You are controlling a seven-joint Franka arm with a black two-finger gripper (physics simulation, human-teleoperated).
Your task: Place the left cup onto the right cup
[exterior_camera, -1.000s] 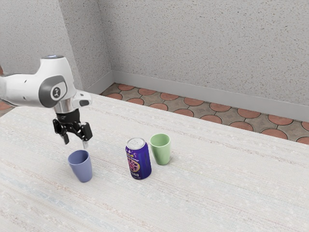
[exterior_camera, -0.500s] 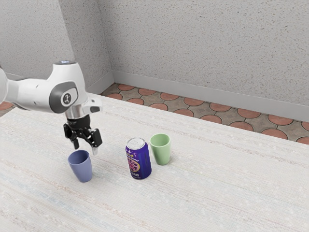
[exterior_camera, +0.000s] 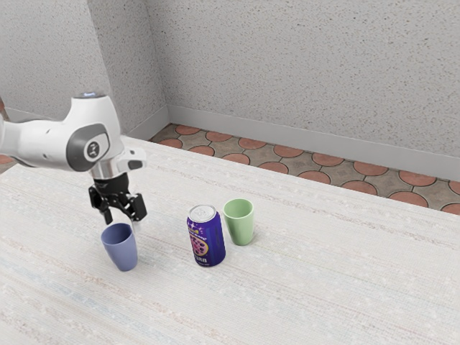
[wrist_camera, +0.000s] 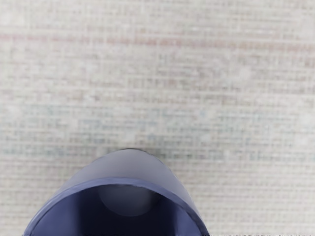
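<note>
A blue-violet cup point(exterior_camera: 120, 246) stands upright on the table at the exterior view's left. A green cup point(exterior_camera: 238, 221) stands upright further toward that view's right. My black gripper point(exterior_camera: 121, 217) hangs open directly over the blue cup's rim, its fingers pointing down and just above the rim. Right under my hand the wrist view looks into the blue cup point(wrist_camera: 118, 201), whose open mouth and inner bottom are visible.
A purple soda can point(exterior_camera: 206, 236) stands upright between the two cups, close beside the green one. The pale wooden table point(exterior_camera: 323, 273) stretches wide toward the exterior view's right and front. A tiled floor and grey walls lie behind.
My hand first swung toward the exterior view's right, then came back left and dropped lower, ending just above the blue cup's rim. The cups and can stayed still.
</note>
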